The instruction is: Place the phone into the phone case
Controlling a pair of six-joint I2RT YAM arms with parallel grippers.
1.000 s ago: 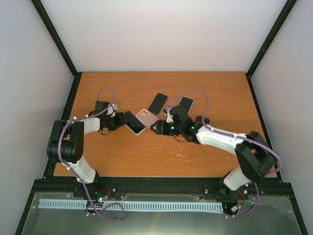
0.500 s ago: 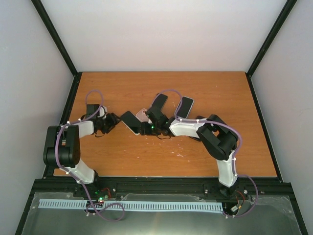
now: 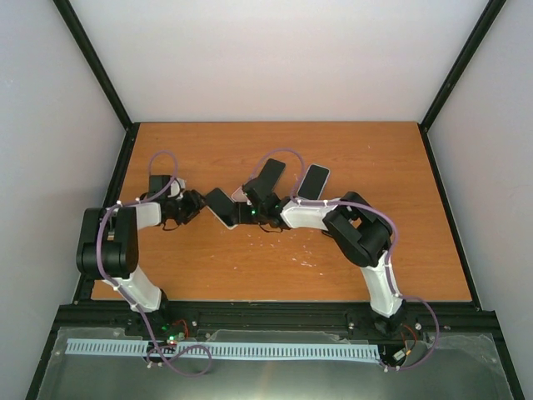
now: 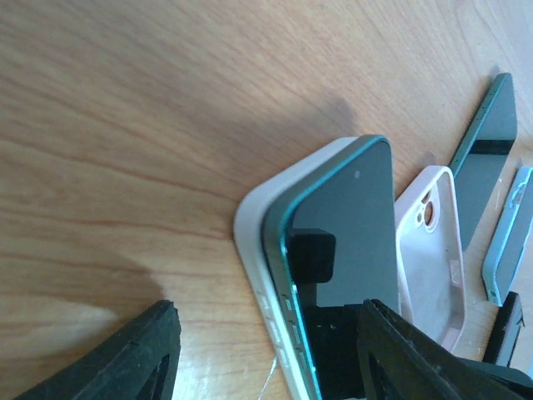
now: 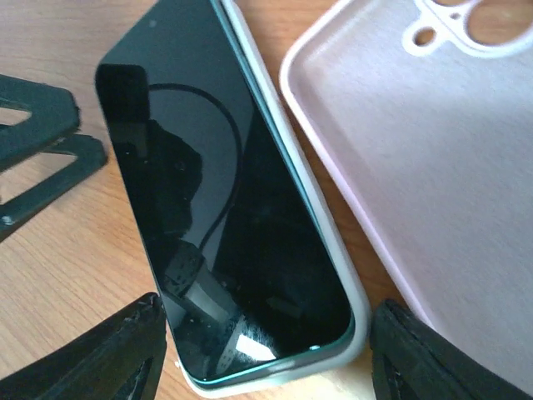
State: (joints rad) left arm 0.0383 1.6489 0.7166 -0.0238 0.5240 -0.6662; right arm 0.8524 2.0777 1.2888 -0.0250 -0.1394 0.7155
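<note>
A dark-screened phone with a teal edge lies in a white phone case on the wooden table, its long edge still raised above the case rim in the left wrist view. My left gripper is open and is just beside the phone's left end. My right gripper is open and straddles the opposite end. The right wrist view shows the phone inside the white case rim.
An empty pink case lies right beside the phone, mostly hidden under my right arm in the top view. It also shows in the left wrist view. Two more dark phones lie behind it.
My right gripper has moved left from the pink case to the phone's right end and now hides the pink case. The left gripper and the phone have shifted slightly left.
</note>
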